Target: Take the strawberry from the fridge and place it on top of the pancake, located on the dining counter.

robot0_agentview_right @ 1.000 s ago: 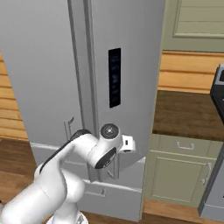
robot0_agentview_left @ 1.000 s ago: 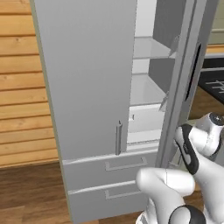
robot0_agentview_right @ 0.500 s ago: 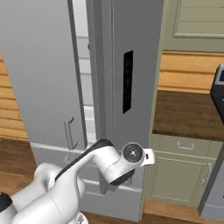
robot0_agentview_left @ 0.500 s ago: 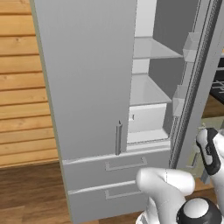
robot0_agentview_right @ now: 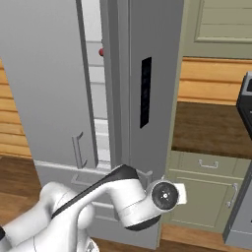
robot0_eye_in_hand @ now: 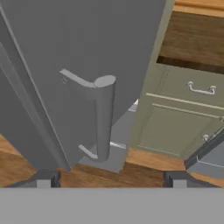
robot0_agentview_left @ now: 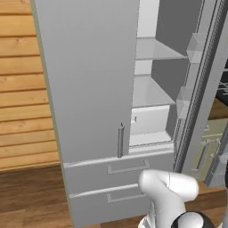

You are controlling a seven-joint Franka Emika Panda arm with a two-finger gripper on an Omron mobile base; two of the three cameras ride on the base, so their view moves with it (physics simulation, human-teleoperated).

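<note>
The pincer (robot0_eye_in_hand: 111, 180) hangs released, fingers wide apart, the fridge (robot0_agentview_left: 89, 89) door handle (robot0_eye_in_hand: 104, 118) at twelve o'clock; strawberry (robot0_agentview_right: 101, 51) sits inside.

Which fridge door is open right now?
The right door, with the dark panel, is swung out. The left door is shut, its handle against the drawers.
</note>
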